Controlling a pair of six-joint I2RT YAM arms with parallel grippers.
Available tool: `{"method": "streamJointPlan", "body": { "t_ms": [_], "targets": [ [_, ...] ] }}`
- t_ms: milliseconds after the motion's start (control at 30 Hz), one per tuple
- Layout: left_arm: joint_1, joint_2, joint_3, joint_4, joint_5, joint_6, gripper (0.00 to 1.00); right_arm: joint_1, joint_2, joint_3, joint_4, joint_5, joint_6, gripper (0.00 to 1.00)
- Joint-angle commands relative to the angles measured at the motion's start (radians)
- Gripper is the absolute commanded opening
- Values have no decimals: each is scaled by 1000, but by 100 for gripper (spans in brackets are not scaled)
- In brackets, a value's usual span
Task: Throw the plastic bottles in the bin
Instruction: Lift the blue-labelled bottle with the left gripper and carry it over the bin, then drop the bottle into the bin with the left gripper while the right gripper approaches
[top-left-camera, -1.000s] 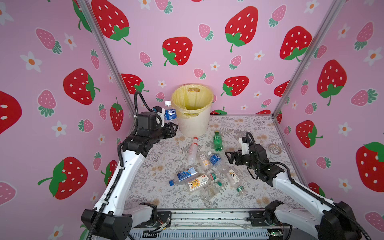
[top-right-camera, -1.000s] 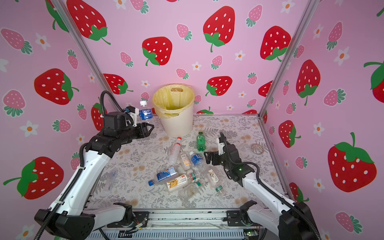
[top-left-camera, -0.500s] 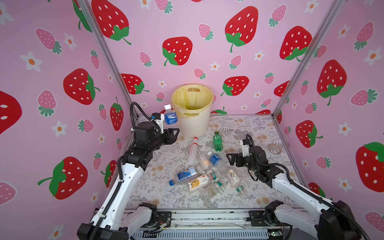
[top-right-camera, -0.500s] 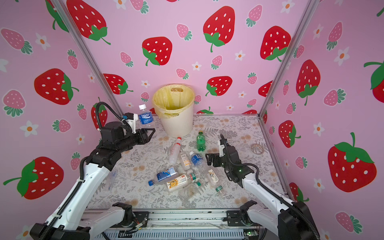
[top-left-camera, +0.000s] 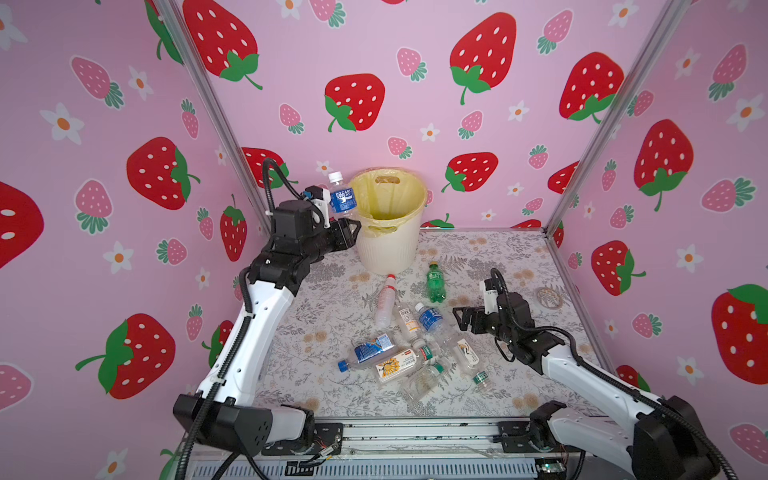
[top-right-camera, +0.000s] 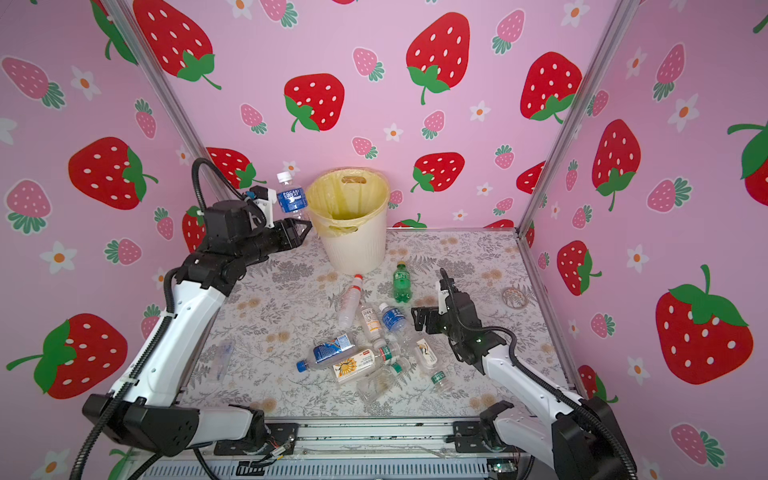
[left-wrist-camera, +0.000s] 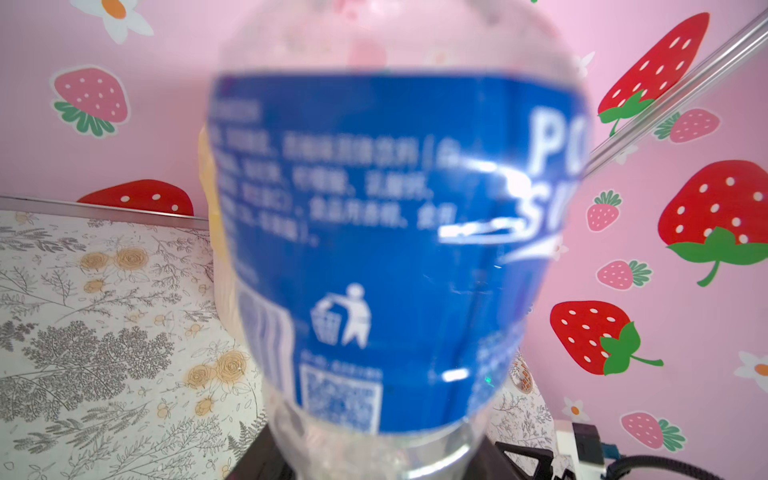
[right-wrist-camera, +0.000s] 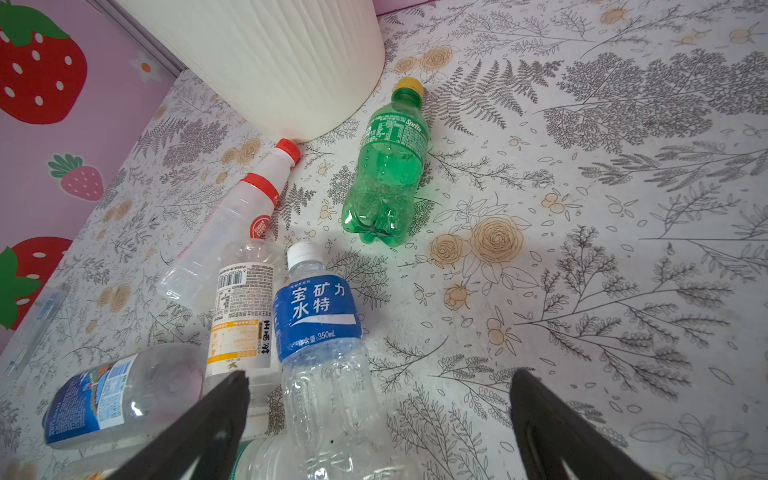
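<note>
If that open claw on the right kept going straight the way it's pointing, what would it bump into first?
Most likely the blue-labelled bottle with the white cap, lying right ahead of the right gripper, partly between its open jaws. How low the gripper hangs is unclear, so it might skim over.

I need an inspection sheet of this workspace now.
Surface: floral-print tabletop, bottles scattered.
Job's things: cream ribbed plastic bin with yellow liner; blue-labelled clear plastic bottle held upright beside its rim; green plastic bottle and others lying loose.
Clutter: translucent tape ring by right wall.
Grippers: left gripper shut on the blue-labelled bottle; right gripper open above loose bottles.
Cables: black corrugated hose looping above left arm.
Surroundings: pink strawberry-print walls.
</note>
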Motion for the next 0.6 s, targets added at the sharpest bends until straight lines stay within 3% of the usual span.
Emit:
{"method": "streamJointPlan", "body": {
  "t_ms": [0,100,133,200,233,300,433,567],
  "targets": [
    [-13,207,282,-104,3,-17,55,-7,11,-14,25,12,18,99],
    [-28,498,668,-302,22,-10,58,-8,20,-5,21,8,21,99],
    [-28,600,841,-396,28,-4,64,-8,21,0,18,10,24,99],
    [-32,734,1097,-518,23,1,96,-10,16,10,10,9,26,99],
    [-29,763,1172,-547,21,0,99,-9,11,13,7,9,26,99],
    [-29,730,1146,-525,11,0,99,-10,3,20,1,16,26,100],
    [-28,468,743,-274,-6,-5,99,-11,8,30,-2,28,25,99],
    [-29,316,565,-207,-37,15,99,-11,42,52,-9,24,19,99]
  ]
}}
